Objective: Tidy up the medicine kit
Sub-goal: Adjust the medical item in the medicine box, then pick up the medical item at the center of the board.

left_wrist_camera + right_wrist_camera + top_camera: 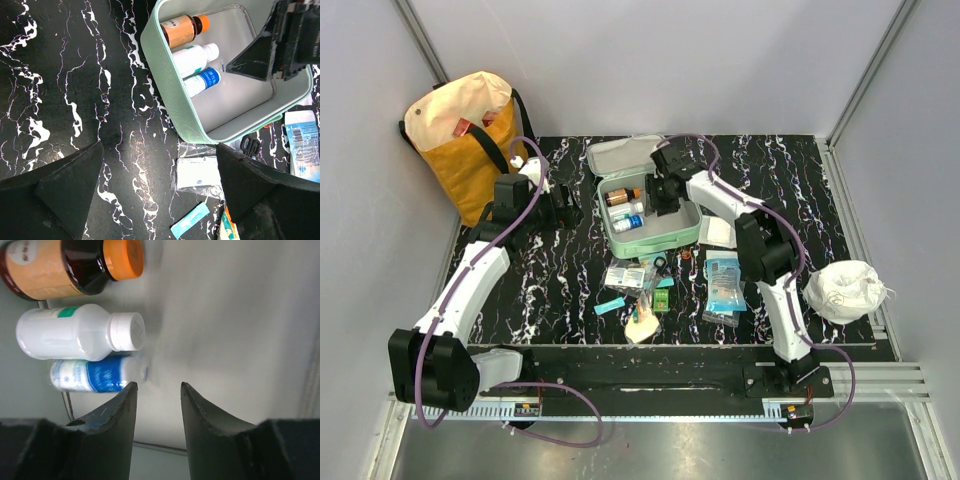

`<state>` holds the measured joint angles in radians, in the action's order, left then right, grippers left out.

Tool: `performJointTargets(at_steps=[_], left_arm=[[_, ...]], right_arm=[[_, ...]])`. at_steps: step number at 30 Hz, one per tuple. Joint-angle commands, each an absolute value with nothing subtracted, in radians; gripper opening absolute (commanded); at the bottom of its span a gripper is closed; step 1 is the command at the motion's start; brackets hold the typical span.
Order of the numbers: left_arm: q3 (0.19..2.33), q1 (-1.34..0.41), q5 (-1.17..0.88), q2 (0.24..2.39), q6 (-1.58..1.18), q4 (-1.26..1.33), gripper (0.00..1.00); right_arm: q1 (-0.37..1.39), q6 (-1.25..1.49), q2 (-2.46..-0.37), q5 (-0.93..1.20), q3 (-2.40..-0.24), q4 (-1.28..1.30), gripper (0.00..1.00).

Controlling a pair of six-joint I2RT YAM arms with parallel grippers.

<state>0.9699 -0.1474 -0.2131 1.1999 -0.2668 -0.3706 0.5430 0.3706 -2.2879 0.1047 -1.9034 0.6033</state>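
Hovering left of the kit, left gripper [558,208]: jaws spread wide, empty. Medicine kit [650,240] mid-table, lid open, three bottles [625,210] stowed. Right gripper [157,387] inside kit, jaws parted, pinching nothing. Scissors [250,145] and packets [725,283] lie outside, unpacked.

The left end effector [159,147] gapes wide; the right end effector [158,386] stands partly parted.

Glossy, smooth black with white veining on the tabletop [75,75]. Fine woven cloth, matt mint, round the medicine kit [170,85]; smooth matt pale lining [240,315] inside. Shiny white plastic on the white bottle [75,335], glossy dark amber on the brown bottle [60,265]. Matt, faintly grainy black plastic on the right gripper [158,386]. Crinkled clear film on the sachet [192,150].
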Motion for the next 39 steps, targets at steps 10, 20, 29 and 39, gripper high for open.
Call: performJointTargets(at_steps=[10, 20, 29, 39], left_arm=[[0.966, -0.146, -0.199, 1.173, -0.267, -0.357, 0.99], [0.971, -0.147, -0.204, 1.187, -0.278, -0.354, 0.99], [0.976, -0.147, -0.153, 1.195, -0.299, -0.368, 0.99], [0.954, -0.146, -0.167, 1.177, -0.314, -0.348, 0.99]], right_arm=[[0.525, 0.293, -1.851, -0.055, -1.662, 0.482, 0.61], [0.526, 0.512, -1.464, 0.029, -1.174, 0.425, 0.62], [0.725, 0.558, -1.46, 0.008, -1.09, 0.543, 0.62], [0.873, 0.618, -1.624, -0.069, -1.143, 0.669, 0.62]])
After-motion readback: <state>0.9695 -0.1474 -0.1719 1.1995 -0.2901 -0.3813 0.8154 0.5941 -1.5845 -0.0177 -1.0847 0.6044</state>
